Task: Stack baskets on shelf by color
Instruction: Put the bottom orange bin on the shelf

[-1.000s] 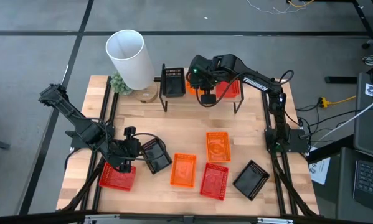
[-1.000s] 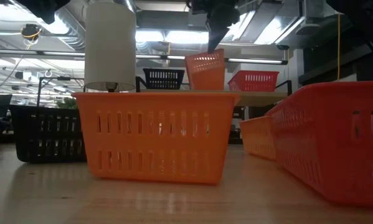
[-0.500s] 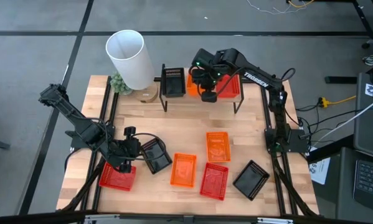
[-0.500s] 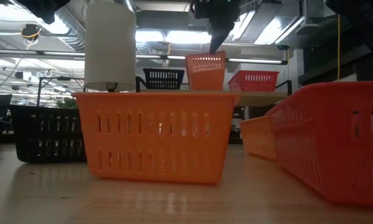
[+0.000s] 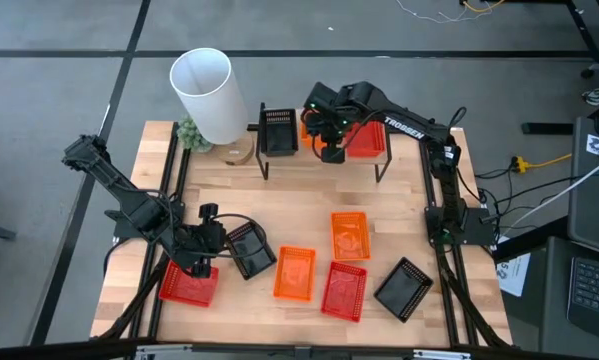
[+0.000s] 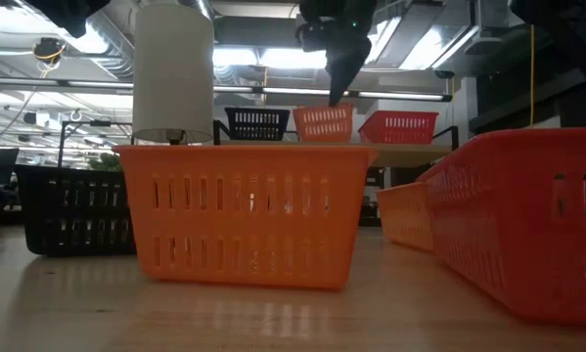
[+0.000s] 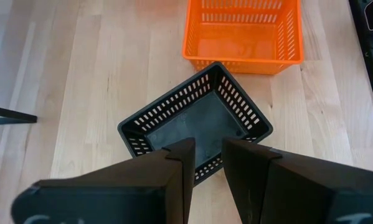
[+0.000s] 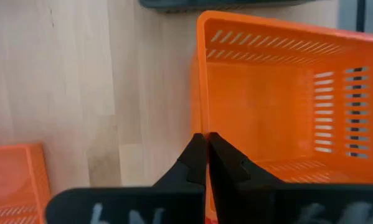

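Observation:
The shelf point(image 6: 407, 149) stands at the table's far edge. On it are a black basket point(image 6: 256, 123), an orange basket point(image 6: 322, 123) in the middle and a red basket point(image 6: 398, 127). My right gripper point(image 8: 206, 147) is above the shelf point(image 5: 328, 138), shut on the orange basket point(image 8: 267, 106). My left gripper point(image 7: 208, 163) hovers open at the near left, above a loose black basket point(image 5: 249, 248), beside a red basket point(image 5: 187, 285). Two orange baskets point(image 5: 350, 236) point(image 5: 295, 273), a red one point(image 5: 344, 291) and a black one point(image 5: 404, 288) rest on the table. My right gripper pinches the rim of one side wall point(image 8: 200, 124) of the orange basket, one finger inside and one outside. The fingers come from above, pointing down. The basket stands level on the shelf between the black and red baskets.
A tall white cylinder point(image 5: 207, 92), a small plant point(image 5: 189, 133) and a wooden disc point(image 5: 239, 153) stand at the far left beside the shelf. Bare wood lies in the table's middle, between the shelf and the loose baskets.
My right gripper has gone down over the shelf, carrying the orange basket. A second ago the basket hung tilted and lifted above the board; now it is level, at the height of the black and red baskets.

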`<state>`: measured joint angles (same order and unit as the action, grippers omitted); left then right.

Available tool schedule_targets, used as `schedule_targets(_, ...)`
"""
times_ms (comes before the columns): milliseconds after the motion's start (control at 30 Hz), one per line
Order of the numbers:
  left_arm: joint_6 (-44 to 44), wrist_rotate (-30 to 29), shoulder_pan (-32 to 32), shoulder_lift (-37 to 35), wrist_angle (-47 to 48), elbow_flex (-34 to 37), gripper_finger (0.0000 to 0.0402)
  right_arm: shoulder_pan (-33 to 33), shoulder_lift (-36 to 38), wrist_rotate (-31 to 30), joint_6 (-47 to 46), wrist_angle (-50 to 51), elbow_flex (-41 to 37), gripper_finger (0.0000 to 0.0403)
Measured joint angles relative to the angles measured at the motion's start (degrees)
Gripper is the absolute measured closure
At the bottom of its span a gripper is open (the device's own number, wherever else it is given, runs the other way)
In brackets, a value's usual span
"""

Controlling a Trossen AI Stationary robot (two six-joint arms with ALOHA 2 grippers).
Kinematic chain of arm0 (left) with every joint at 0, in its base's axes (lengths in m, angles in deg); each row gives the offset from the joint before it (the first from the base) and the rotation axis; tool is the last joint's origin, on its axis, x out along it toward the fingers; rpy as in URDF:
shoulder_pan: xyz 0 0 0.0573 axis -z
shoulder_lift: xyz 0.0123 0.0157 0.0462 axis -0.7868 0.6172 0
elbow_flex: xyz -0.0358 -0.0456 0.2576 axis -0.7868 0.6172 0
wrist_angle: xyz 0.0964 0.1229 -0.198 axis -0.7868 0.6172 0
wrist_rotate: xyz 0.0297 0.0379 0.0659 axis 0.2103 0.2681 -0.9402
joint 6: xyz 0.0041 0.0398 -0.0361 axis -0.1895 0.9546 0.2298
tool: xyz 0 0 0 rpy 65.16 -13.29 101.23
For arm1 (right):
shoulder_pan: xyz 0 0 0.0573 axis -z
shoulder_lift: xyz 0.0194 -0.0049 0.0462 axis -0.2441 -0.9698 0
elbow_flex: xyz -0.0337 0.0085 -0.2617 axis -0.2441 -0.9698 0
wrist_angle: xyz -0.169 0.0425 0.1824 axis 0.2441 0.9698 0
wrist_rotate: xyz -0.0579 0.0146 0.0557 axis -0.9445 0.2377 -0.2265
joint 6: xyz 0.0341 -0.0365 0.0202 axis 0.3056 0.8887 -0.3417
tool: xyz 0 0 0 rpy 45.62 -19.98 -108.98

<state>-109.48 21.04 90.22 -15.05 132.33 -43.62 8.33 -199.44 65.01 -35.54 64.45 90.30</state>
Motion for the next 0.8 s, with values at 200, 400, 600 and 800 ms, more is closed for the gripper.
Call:
schedule_targets(200, 0.0, 0.0, 0.0, 0.0, 0.0, 0.0, 0.033, -0.02, 0.03, 1.52, -0.11, -0.35, -3.84, 0.0402)
schedule_targets(400, 0.0, 0.0, 0.0, 0.0, 0.0, 0.0, 0.033, -0.91, 0.0, 1.55, -0.24, -0.05, -4.44, 0.0402)
schedule_targets(600, 1.88, -0.02, 0.0, 0.0, 0.0, 0.0, 0.033, -2.01, 0.0, 1.58, -0.24, 1.08, -3.88, 0.0402)
schedule_targets(800, 2.73, -0.04, -0.07, 0.0, -0.02, 0.0, 0.033, -2.19, 0.0, 0.56, -0.29, 1.32, -3.86, 0.0402)
